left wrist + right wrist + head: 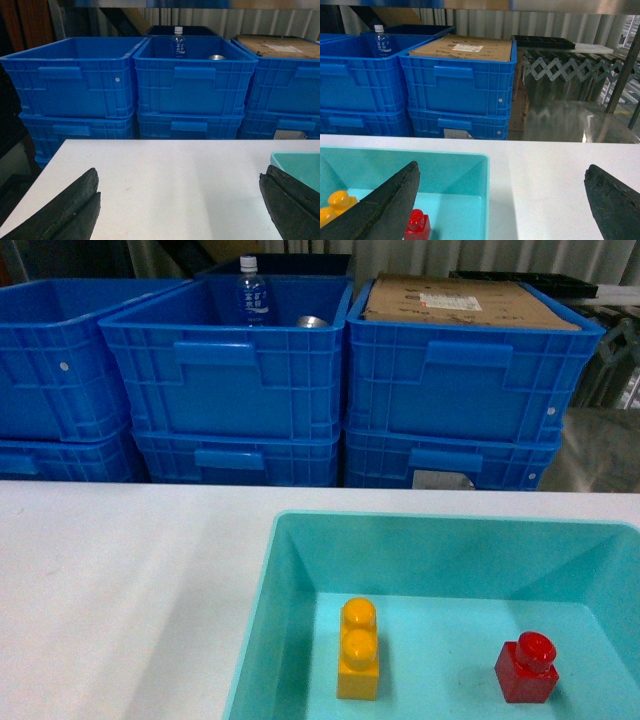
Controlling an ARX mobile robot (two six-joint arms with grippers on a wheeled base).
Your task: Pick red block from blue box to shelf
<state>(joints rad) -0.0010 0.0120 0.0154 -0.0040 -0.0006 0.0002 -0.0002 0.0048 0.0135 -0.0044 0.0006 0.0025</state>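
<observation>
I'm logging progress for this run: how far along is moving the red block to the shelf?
Nothing is done yet. The red block sits in the blue box, right of the yellow brick. Nothing is in hand: the left gripper and right gripper are both open and empty. Grasping, lifting and placing on the shelf all remain.

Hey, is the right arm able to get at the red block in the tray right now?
Probably yes. The red block stands alone on the tray floor, apart from the yellow brick, with nothing over it. The right gripper is open, near the tray's right wall.
</observation>
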